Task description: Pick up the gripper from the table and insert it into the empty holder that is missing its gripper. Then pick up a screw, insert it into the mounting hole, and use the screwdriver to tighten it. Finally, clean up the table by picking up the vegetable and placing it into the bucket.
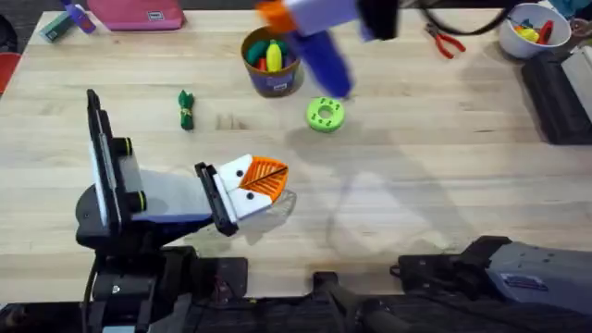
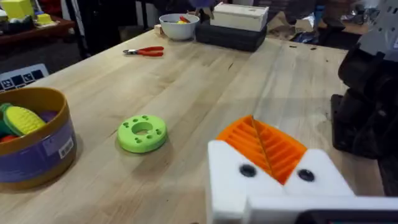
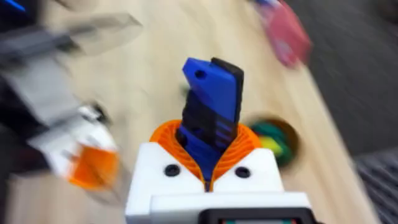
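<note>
My right gripper (image 1: pixel 277 13) hangs high over the table's far side, blurred, shut on the blue screwdriver (image 1: pixel 325 54). In the right wrist view the screwdriver (image 3: pixel 211 109) sticks out between the orange pads (image 3: pixel 245 146). Below it stands the bucket (image 1: pixel 271 65), tan with a purple band, holding toy food. The vegetable (image 1: pixel 186 109), green and slim, lies on the wood to the bucket's left. My left gripper (image 1: pixel 262 178) rests low near the table's front, its orange pads (image 2: pixel 264 144) shut together on nothing. The loose gripper and the holder are out of view.
A lime-green disc (image 1: pixel 325 114) with holes lies right of the bucket (image 2: pixel 31 149). Red-handled pliers (image 1: pixel 445 42) and a white bowl (image 1: pixel 532 30) sit at the far right, next to a dark box (image 1: pixel 560 92). A pink case (image 1: pixel 139 11) lies at the far left edge.
</note>
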Motion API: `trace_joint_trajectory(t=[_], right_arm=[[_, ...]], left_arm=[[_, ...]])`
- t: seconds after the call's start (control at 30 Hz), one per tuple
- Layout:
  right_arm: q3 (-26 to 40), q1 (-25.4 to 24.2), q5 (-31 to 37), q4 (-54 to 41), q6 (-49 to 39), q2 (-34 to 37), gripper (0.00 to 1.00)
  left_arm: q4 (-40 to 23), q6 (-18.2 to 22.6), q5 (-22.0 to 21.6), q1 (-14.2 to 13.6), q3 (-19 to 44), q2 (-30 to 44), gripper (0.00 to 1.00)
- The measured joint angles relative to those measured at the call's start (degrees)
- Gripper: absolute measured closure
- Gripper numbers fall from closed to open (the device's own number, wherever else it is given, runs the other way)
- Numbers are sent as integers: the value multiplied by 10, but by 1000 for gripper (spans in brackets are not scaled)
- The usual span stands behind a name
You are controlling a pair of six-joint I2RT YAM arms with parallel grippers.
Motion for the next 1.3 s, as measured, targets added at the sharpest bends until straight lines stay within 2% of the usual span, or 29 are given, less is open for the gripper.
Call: trace_joint_trajectory(t=[0.2,0.33,0.47,0.77,1.0,1.23,1.27,1.3], right_arm=[[8,-65,161,-150,-137,1,978],[8,-107,220,-212,-226,33,978],[8,-148,247,-203,-280,87,978],[8,-220,290,-193,-339,251,978],[7,-223,343,-155,-374,362,978],[7,-223,361,-150,-382,389,978],[7,-223,363,-149,-382,389,968],[7,-223,364,-150,-381,389,859]], left_arm=[[0,0,0,0,0,0,983],[0,0,0,0,0,0,983],[0,0,0,0,0,0,983],[2,0,-9,0,0,0,983],[2,0,-15,0,0,0,983],[2,0,-16,0,0,0,983],[3,0,-16,0,0,0,983],[3,0,-15,0,0,0,983]])
